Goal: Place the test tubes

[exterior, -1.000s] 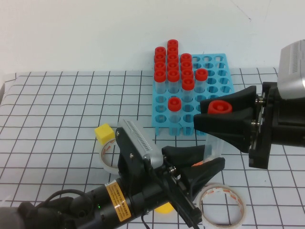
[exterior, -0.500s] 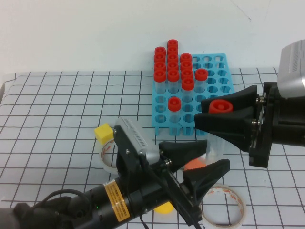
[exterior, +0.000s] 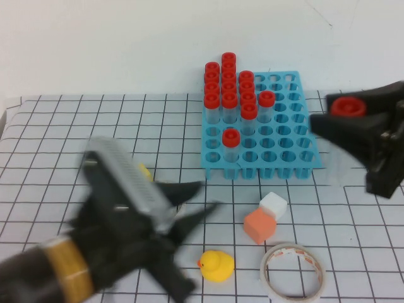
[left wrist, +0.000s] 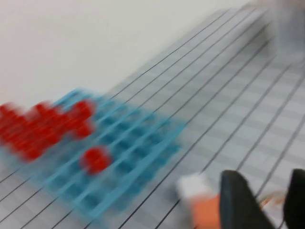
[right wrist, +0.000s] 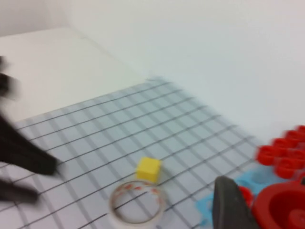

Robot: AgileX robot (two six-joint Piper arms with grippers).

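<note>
Worktop [exterior: 50, 126]: gridded.
Rack [exterior: 287, 120]: blue, partly filled.
My left pincer [exterior: 208, 194]: apart, empty, near front.
My right pincer [exterior: 325, 112]: clamped on test tube [exterior: 349, 106], aloft right of rack (likely light, slick, crushable; I'd grip just under the cap).

The blue rack [exterior: 287, 120] sits flat at the back of the tabletop. Red-capped clear test tubes [exterior: 228, 79] stand upright, packed into its left rear holes. A lone tube [exterior: 231, 142] stands apart, nearer the front on the left side. One more tube [exterior: 348, 106] rides red cap up, pinched in the right claw [exterior: 319, 112] just right of the rack.
</note>
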